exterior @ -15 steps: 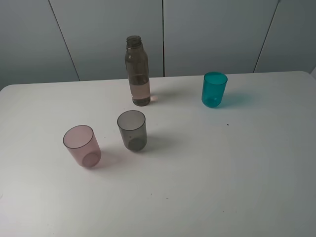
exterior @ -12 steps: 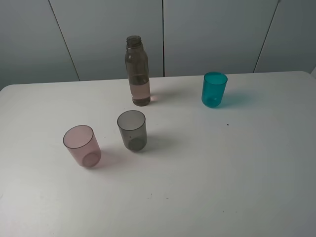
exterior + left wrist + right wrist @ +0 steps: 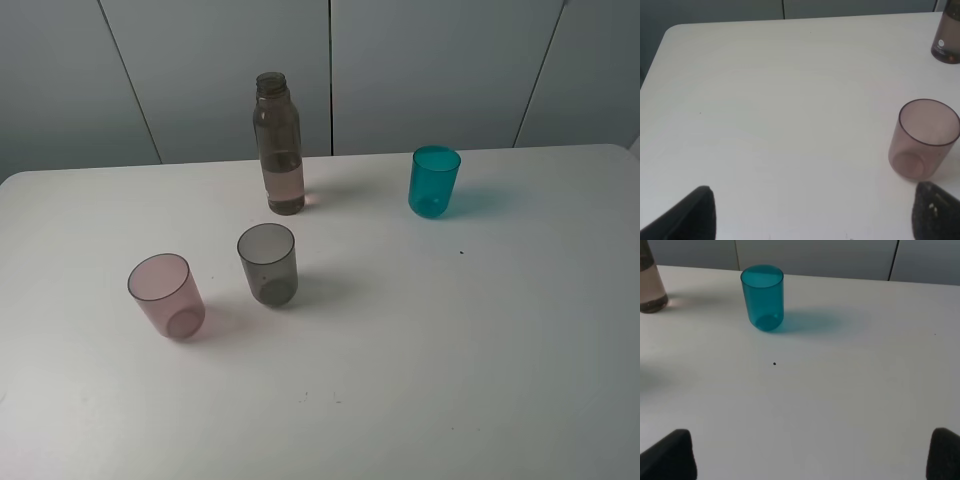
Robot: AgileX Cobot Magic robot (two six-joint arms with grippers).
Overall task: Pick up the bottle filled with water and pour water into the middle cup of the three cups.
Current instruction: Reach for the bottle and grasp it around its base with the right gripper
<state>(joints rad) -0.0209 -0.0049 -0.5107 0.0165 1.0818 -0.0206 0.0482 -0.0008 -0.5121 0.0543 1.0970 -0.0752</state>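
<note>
The smoky brown-grey bottle point(image 3: 277, 142) stands upright with no cap at the back of the white table point(image 3: 480, 330), water in its lower part. Its base shows in the left wrist view point(image 3: 945, 44) and the right wrist view point(image 3: 650, 287). The smoky grey middle cup point(image 3: 268, 264) stands in front of it. The pink cup point(image 3: 166, 295) is to its left and also shows in the left wrist view point(image 3: 923, 138). The teal cup point(image 3: 434, 181) is at the back right and shows in the right wrist view point(image 3: 763, 297). My left gripper point(image 3: 812, 212) and right gripper point(image 3: 810, 455) are open, empty, and far from everything.
Grey wall panels point(image 3: 420, 70) rise behind the table's far edge. A tiny dark speck point(image 3: 461, 252) lies on the table right of centre. Neither arm shows in the exterior high view.
</note>
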